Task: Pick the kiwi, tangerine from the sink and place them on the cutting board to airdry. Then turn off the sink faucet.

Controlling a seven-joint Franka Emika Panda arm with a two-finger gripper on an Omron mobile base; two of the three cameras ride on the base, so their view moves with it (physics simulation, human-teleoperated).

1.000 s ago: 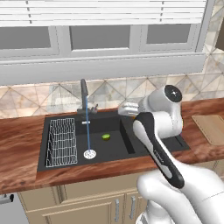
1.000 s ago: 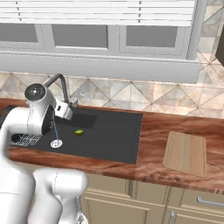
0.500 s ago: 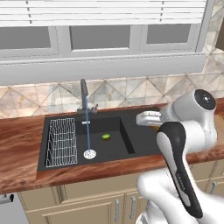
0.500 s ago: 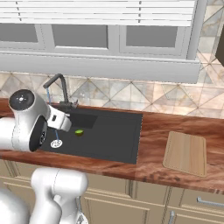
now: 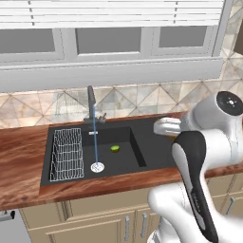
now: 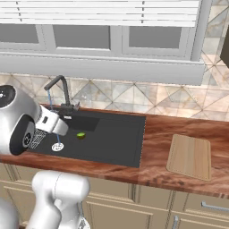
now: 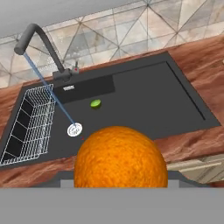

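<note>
Over the sink's (image 7: 144,100) shallow flat basin the gripper (image 7: 120,183) hangs high, clamped on the tangerine (image 7: 120,159), which sits big and close at 6 o'clock in the hand view, lifted well above the black rim. Down in the deep basin lies the kiwi (image 5: 115,148), alone on the dark floor, near the round drain (image 5: 97,167) at its 7 o'clock and well apart from the walls. Water runs in a thin blue line from the faucet (image 5: 90,105) straight down onto that drain. At 9 o'clock of the drain stands the wire rack (image 5: 67,154), tight against the sink's left wall. Plenty of open black floor on the shallow side, nothing resting on it. Right of the sink, at 3 o'clock in the right base view, a stretch of bare reddish counter (image 6: 156,147) leads to the board (image 6: 190,156), flat and bare, set near the counter's front edge. Behind it all runs a tiled backsplash (image 6: 134,96) under a window (image 6: 107,36) with blinds.
</note>
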